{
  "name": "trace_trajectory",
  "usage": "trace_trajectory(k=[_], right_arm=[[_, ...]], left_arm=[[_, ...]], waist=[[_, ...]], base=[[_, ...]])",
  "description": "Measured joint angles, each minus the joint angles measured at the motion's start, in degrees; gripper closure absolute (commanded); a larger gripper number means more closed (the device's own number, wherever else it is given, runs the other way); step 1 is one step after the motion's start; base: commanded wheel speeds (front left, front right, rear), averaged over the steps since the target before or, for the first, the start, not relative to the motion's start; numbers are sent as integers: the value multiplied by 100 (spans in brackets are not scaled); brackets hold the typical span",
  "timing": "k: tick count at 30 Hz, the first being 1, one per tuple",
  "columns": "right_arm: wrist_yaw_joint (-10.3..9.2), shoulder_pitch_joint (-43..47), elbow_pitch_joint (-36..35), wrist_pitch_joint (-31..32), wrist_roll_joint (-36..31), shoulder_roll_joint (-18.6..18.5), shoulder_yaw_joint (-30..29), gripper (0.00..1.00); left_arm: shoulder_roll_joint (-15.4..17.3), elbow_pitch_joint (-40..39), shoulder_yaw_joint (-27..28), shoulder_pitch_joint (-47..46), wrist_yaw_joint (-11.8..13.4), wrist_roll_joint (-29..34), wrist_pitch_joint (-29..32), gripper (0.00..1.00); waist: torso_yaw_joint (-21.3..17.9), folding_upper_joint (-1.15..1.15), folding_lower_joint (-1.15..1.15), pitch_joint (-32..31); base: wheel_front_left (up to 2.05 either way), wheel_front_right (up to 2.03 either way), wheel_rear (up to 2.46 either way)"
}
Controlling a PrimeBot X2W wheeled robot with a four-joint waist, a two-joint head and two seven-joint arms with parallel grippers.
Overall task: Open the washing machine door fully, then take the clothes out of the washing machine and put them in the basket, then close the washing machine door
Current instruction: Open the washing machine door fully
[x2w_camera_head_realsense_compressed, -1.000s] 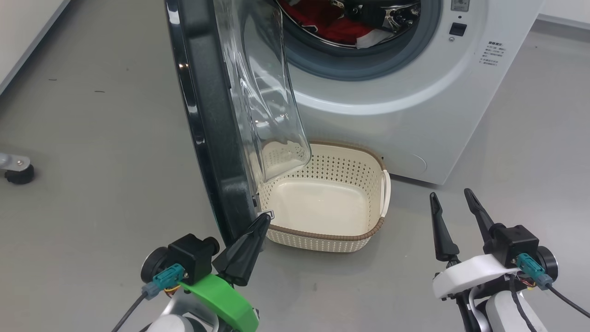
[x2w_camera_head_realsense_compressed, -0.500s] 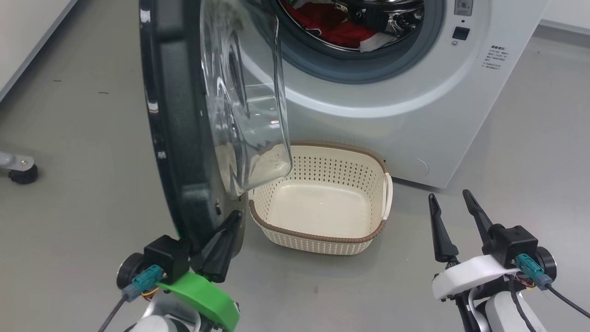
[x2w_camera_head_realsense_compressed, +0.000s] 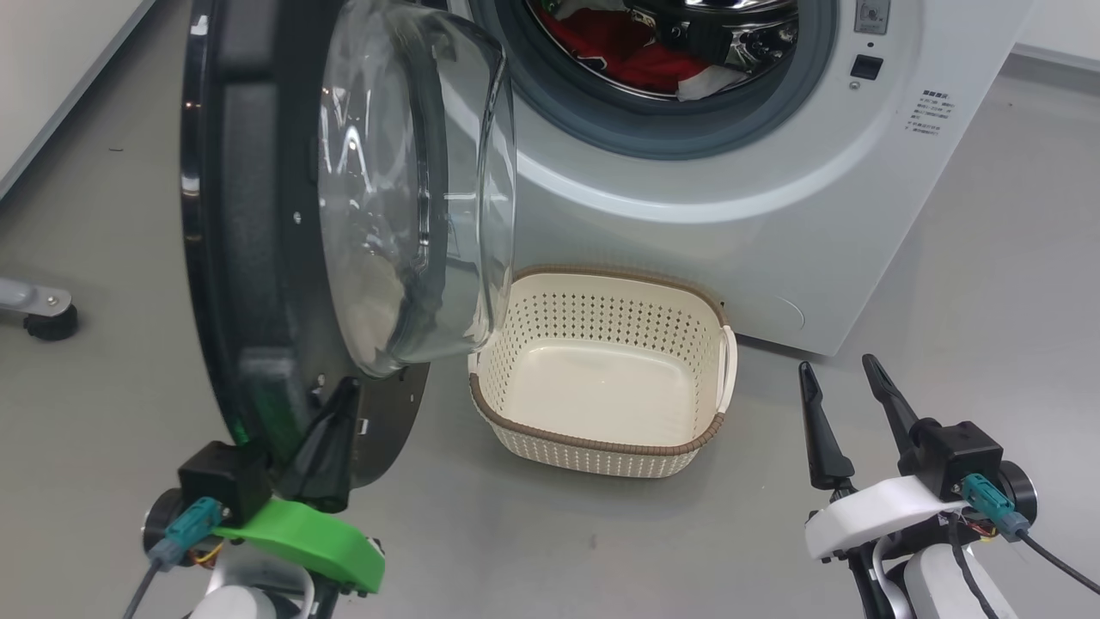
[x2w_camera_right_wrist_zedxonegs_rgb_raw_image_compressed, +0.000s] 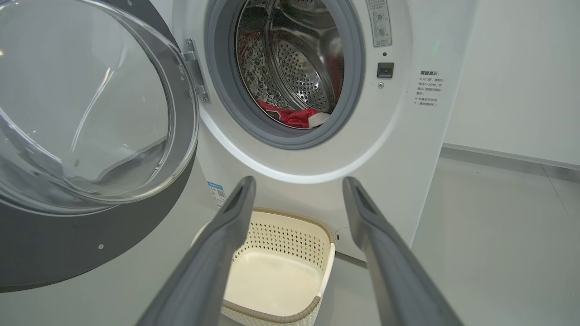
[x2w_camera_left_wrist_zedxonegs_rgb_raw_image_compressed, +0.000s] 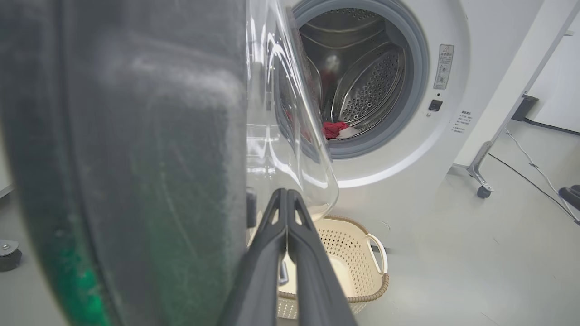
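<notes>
- The washing machine door (x2w_camera_head_realsense_compressed: 249, 258) stands swung out to the left of the basket (x2w_camera_head_realsense_compressed: 593, 443), with its inner face at a slant to the head camera.
- Its clear glass bowl (x2w_camera_head_realsense_compressed: 412, 189) bulges toward the basket and overhangs the basket's rear left corner in the head view.
- Only a thin strip of grey floor (x2w_camera_head_realsense_compressed: 945, 284) shows between the door's lower edge and the basket's left rim. It's tight there!
- The left end effector (x2w_camera_head_realsense_compressed: 344, 400) sits left of the basket's front left corner, its two dark fingers pinched flat together and gripping nothing.
- Its tip lies at the door's lower inner face, right under the bowl. Whether it actually presses on the door cannot be told.
- The right end effector (x2w_camera_head_realsense_compressed: 837, 365) hangs to the right of the basket, well clear of its handle, with its fingers spread wide and empty.
- The washing machine (x2w_camera_head_realsense_compressed: 687, 198) rises directly behind the basket, nearly meeting the basket's rear rim.
- The round mouth with its grey rubber ring (x2w_camera_head_realsense_compressed: 601, 129) is uncovered, above and behind the basket.
- The clothes (x2w_camera_head_realsense_compressed: 636, 60), red with a bit of white, lie low in the steel drum, up behind the basket.
- The basket itself is upright, with a bare cream bottom.
- Bare floor runs in front of the basket and to its right.
- Far left of the basket, a black caster (x2w_camera_head_realsense_compressed: 39, 322) rests on the floor.
</notes>
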Motion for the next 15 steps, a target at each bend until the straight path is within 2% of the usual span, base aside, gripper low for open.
trace_trajectory(k=[15], right_arm=[[25,-5,-41,0,-155,7,-33,0]], left_arm=[[142,428,655,-54,159,-99,-505,100]], waist=[[32,0,0,256]], base=[[0,0,0]])
